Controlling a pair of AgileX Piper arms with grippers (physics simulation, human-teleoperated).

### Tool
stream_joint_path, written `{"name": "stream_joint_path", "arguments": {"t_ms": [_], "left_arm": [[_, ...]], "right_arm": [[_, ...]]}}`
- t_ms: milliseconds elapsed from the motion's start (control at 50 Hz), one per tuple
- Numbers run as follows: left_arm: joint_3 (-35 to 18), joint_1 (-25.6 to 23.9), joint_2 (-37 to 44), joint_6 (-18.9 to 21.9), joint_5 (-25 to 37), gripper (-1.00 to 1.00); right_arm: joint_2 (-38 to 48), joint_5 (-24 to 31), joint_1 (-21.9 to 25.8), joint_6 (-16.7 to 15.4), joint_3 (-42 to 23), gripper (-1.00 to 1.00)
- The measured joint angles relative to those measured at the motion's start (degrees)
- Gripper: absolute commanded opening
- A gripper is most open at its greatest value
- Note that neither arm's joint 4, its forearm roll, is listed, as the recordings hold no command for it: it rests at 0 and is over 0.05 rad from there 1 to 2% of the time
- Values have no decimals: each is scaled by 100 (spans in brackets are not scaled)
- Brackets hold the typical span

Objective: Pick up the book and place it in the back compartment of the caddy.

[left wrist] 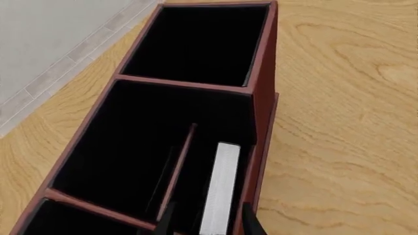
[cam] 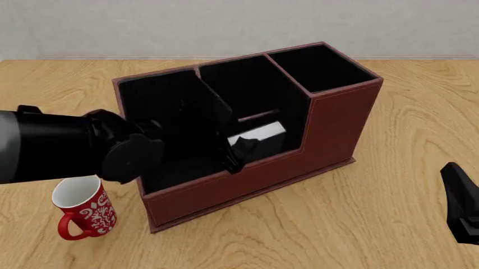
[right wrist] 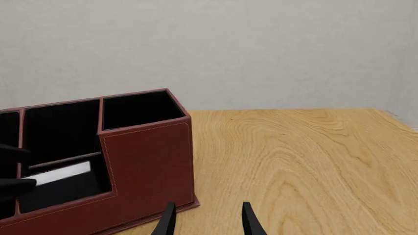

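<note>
The reddish-brown caddy stands mid-table, black inside, with its tall end cell at the right. The book stands on edge in the front compartment, between the thin divider and the low stepped wall, white page edges up. Its black covers blend into the lining. My left gripper reaches down into that cell, open, one finger on each side of the book. The front view shows the book beside the left gripper. My right gripper is open and empty, low at the table's right.
A red patterned mug stands on the wooden table left of the caddy, just under my left arm. The right wrist view shows the caddy from its tall end, with the book's page edges inside. A grey wall lies beyond the far table edge.
</note>
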Motion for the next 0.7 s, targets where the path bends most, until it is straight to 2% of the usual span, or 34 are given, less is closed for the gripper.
{"name": "stream_joint_path", "arguments": {"t_ms": [360,700], "left_arm": [[147,-38,-208,24,-72,100],[594,-99,-763,208,-294,100]], "right_arm": [[1,0,0,0,0,100],[1,-1,0,0,0,100]]}}
